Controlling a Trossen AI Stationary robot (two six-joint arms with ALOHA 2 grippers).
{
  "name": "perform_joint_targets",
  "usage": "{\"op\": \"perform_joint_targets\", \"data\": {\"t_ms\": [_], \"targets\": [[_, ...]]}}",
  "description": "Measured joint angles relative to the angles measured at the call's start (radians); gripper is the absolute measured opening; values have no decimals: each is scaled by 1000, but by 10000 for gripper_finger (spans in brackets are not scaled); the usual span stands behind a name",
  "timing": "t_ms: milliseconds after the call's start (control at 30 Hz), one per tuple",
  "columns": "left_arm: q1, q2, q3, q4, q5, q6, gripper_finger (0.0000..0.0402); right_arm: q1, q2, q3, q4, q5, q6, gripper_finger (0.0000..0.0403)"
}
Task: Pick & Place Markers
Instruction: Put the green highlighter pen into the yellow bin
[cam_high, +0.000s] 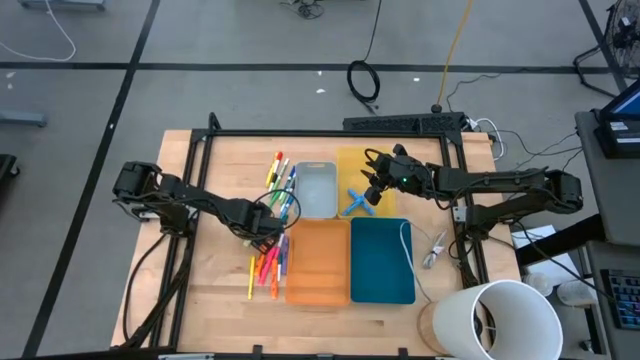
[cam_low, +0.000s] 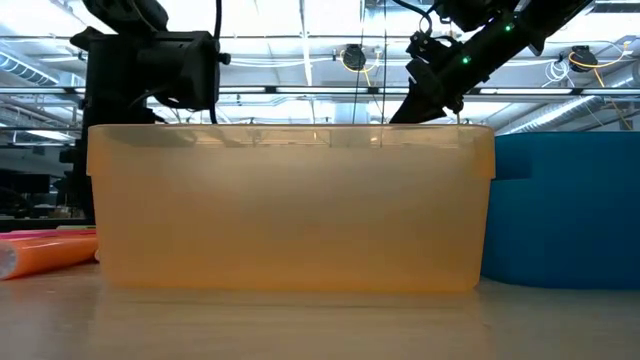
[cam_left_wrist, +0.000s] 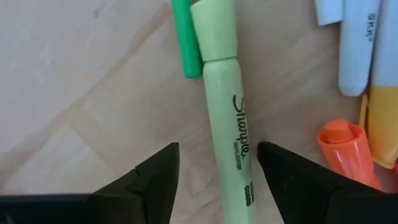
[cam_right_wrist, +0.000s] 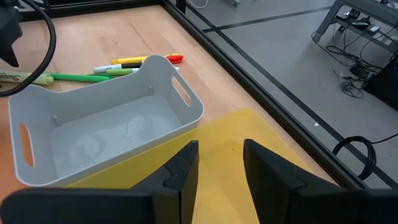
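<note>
Many markers (cam_high: 272, 215) lie on the wood left of the trays, in a far cluster and a near cluster (cam_high: 266, 268). A blue cross-shaped piece lies in the yellow tray (cam_high: 352, 165). My left gripper (cam_high: 262, 225) is low over the left pile and open. In the left wrist view its fingers (cam_left_wrist: 158, 177) stand on either side of a yellow-green highlighter (cam_left_wrist: 227, 112) lying flat on the table, with a gap on each side. My right gripper (cam_high: 375, 190) hovers over the yellow tray (cam_right_wrist: 249, 134), open and holding nothing.
A grey tray (cam_high: 318, 190), an orange tray (cam_high: 318, 262) and a teal tray (cam_high: 382, 260) sit mid-table. A white cord (cam_high: 406, 240) crosses the teal tray. A white bucket (cam_high: 500, 320) stands at the near right corner. An orange marker (cam_left_wrist: 348, 146) lies beside the highlighter.
</note>
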Motion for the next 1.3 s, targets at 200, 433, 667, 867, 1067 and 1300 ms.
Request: {"op": "perform_joint_targets", "data": {"t_ms": [200, 433, 667, 867, 1067, 1300], "targets": [[-2, 2, 1, -70, 13, -30, 234, 0, 0, 0, 0, 0, 0, 114], [-2, 3, -1, -80, 14, -26, 230, 0, 0, 0, 0, 0, 0, 114], [-2, 4, -1, -70, 23, -13, 132, 0, 0, 0, 0, 0, 0, 114], [-4, 4, -3, -47, 26, 81, 61, 0, 0, 0, 0, 0, 0, 114], [-23, -15, -3, -89, -1, 173, 61, 0, 0, 0, 0, 0, 0, 114], [-58, -156, -6, -202, -139, 154, 61, 0, 0, 0, 4, 0, 0, 114]]}}
